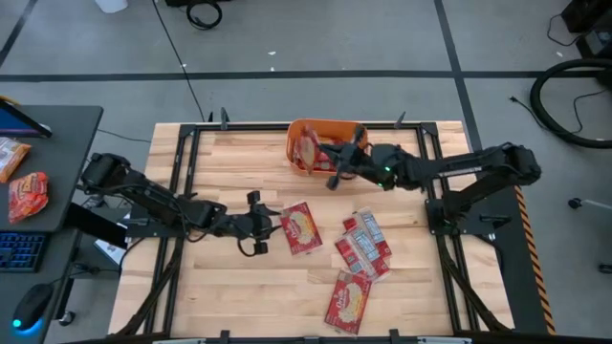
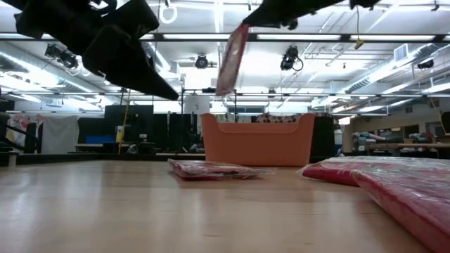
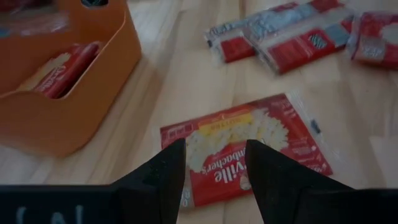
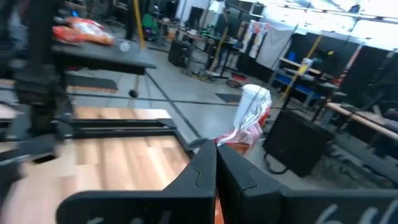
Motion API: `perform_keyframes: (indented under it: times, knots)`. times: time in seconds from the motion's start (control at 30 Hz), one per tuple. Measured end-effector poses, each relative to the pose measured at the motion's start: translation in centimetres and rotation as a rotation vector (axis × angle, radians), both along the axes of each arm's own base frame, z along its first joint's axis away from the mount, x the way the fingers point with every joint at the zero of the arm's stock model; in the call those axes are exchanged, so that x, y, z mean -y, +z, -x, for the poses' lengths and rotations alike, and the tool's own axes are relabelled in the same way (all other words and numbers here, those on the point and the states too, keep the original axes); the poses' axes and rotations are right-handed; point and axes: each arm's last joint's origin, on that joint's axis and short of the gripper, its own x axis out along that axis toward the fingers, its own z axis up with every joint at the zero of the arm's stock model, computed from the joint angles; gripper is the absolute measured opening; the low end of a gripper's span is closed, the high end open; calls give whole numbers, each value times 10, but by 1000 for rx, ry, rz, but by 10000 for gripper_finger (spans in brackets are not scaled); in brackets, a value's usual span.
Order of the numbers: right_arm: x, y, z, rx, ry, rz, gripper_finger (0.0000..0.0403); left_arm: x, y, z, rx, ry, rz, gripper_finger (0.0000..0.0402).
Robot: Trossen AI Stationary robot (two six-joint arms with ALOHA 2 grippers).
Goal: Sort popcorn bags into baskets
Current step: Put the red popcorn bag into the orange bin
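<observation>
High view, left side: left gripper (image 1: 265, 227) sits low over the table's middle, fingers spread apart and empty, its tips just beside a popcorn bag (image 1: 301, 227) lying flat on the wood.
Left wrist view: that same bag (image 3: 245, 146) lies face up straight ahead between the two dark fingers (image 3: 163, 175), which do not touch it; the basket (image 3: 74, 118) is close on one side, with at least one bag (image 3: 65, 70) already leaning inside.
Basket: orange tub (image 1: 298, 164) at the far middle of the table, a red packet (image 1: 307, 150) visible in it.
Right gripper: right gripper (image 1: 337, 166) hangs over the basket's right rim, fingers pinched together on a bag.
Low view: held bag (image 2: 231, 60) dangles on edge above the tub (image 2: 257, 141), clear of its rim, so by my reading it is about to be dropped in, not yet delivered.
Right of centre: a loose cluster of bags (image 1: 366, 244) overlaps on the table, several packets, exact count hard to tell.
Near edge: one more bag (image 1: 348, 301) lies alone toward the near side.
Done: one or a few bags in the basket, as far as can be seen.
Left: the held bag, the one by the left gripper, the cluster and the near bag; I judge most of the job remains.
</observation>
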Motion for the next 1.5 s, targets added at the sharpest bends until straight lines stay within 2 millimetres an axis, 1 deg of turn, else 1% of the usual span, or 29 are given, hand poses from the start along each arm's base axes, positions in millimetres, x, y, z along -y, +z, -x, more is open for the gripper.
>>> perform_keyframes:
  times: [0.07,0.17,0.23,0.4,0.53,0.67,0.87,1.03,1.17,1.33,1.5]
  knots:
    - [10,2,-11,-3,-27,11,5,0,-1,1,6,-2,2,172]
    - [27,-4,-25,-30,-71,8,5,1,-2,2,16,-3,10,172]
    - [38,-11,-32,-57,-101,3,5,1,-3,2,12,0,15,172]
    - [64,-30,-46,-15,-159,-51,5,1,-3,2,15,10,38,172]
    - [82,-45,-49,-14,-203,-126,5,1,-4,3,15,15,61,172]
    - [92,-54,-43,-87,-247,-177,7,1,-5,3,8,30,82,172]
    - [95,-58,-25,-242,-319,-248,17,0,-7,5,-8,49,104,172]
    - [91,-70,-15,-417,-346,-287,32,0,-7,5,-2,60,124,172]
    - [90,-79,-7,-526,-382,-313,55,0,-7,5,-2,59,122,172]
    - [87,-83,3,-610,-408,-355,81,0,-8,5,-36,8,31,172]
    - [83,-84,16,-698,-437,-401,90,0,-9,5,-86,-73,-109,172]
